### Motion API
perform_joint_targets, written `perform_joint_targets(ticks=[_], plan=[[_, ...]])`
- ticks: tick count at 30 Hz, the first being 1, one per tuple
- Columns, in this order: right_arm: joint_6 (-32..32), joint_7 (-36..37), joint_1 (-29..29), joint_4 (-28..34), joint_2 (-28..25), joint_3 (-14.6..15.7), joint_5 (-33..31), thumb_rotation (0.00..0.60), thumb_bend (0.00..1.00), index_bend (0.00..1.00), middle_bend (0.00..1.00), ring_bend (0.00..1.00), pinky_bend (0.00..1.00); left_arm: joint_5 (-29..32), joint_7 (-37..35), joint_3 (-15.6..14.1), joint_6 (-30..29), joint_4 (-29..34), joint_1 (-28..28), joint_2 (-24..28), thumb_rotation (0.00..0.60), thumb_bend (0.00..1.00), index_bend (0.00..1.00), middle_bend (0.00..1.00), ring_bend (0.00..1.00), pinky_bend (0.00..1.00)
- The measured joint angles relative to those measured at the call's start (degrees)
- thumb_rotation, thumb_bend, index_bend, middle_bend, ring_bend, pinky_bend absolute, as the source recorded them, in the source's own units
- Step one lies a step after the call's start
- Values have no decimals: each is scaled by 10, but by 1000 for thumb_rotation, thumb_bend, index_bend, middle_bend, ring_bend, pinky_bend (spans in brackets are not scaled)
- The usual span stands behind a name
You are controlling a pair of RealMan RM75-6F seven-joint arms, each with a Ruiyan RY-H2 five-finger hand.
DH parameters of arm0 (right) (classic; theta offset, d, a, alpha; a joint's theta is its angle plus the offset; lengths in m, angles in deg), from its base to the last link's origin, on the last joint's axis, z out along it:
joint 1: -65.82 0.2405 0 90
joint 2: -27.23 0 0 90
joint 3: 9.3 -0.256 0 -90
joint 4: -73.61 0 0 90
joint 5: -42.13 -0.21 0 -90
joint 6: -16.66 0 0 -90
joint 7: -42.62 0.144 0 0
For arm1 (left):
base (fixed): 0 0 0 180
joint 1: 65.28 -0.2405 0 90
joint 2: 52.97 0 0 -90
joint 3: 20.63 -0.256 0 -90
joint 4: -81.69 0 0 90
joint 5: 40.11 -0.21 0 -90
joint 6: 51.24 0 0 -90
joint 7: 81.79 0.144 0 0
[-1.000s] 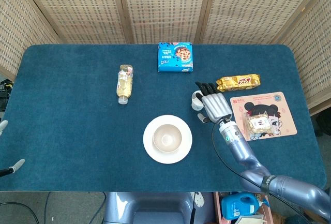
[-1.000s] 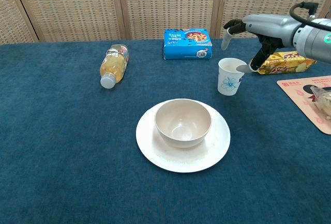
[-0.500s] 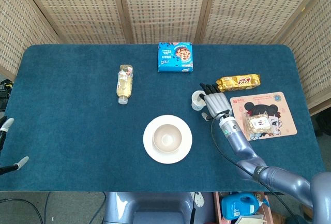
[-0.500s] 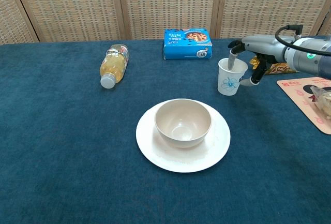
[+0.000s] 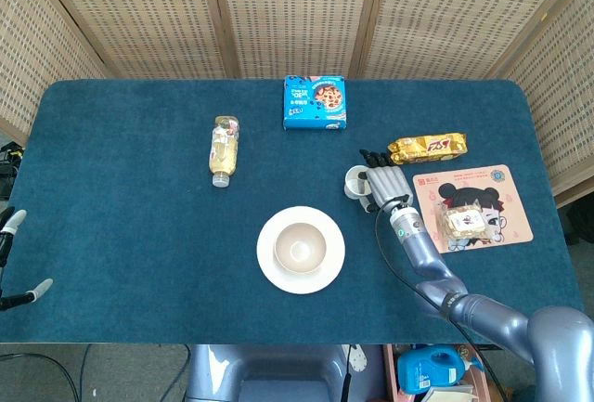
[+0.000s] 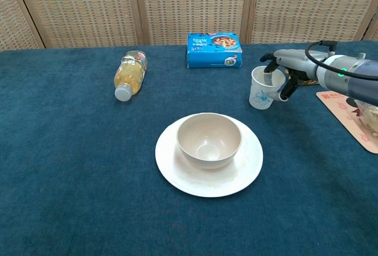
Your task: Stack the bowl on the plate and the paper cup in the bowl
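Note:
The beige bowl (image 5: 300,247) (image 6: 209,139) sits upright on the white plate (image 5: 269,267) (image 6: 177,176) near the table's front middle. To its right, further back, the white paper cup (image 5: 354,182) (image 6: 261,91) with a blue print stands on the cloth, leaning slightly. My right hand (image 5: 383,186) (image 6: 286,76) grips it at the rim, with one finger inside the mouth and the thumb against its right wall. Only the fingertips of my left hand (image 5: 25,296) show at the left edge of the head view, spread apart and holding nothing.
A juice bottle (image 5: 223,149) (image 6: 131,74) lies at the back left. A blue cookie box (image 5: 316,102) (image 6: 214,49) sits at the back middle. A gold snack packet (image 5: 427,149) and a pink mat (image 5: 483,179) with a wrapped snack lie right of the cup.
My right hand has come down from above the cup and closed its fingers on the rim. The cup now leans a little. The left fingertips shifted slightly.

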Motion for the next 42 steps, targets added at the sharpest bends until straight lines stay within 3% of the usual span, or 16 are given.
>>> perform_joint_targets(ticks=[10,19,29,35,42], plan=[[-34,66,-6,-9,7,2,68,600,444,654,0,0,0,0,3,0,2,-1,2,-3,600,0,0,0,0,0],[-71,58,-20,134,-80,9,119,600,444,654,0,0,0,-12,4,-5,-2,0,1,-3,600,0,0,0,0,0],[-83,-69,-29,407,-204,29,126,600,445,654,0,0,0,-34,-2,-14,-15,-1,-4,-3,600,0,0,0,0,0],[-78,-161,-12,465,-209,43,72,600,445,654,0,0,0,-42,-4,-17,-22,-2,-7,-3,600,0,0,0,0,0],[-70,-230,17,475,-184,63,6,600,445,655,0,0,0,-37,-7,-16,-19,-5,-7,-2,600,0,0,0,0,0]])
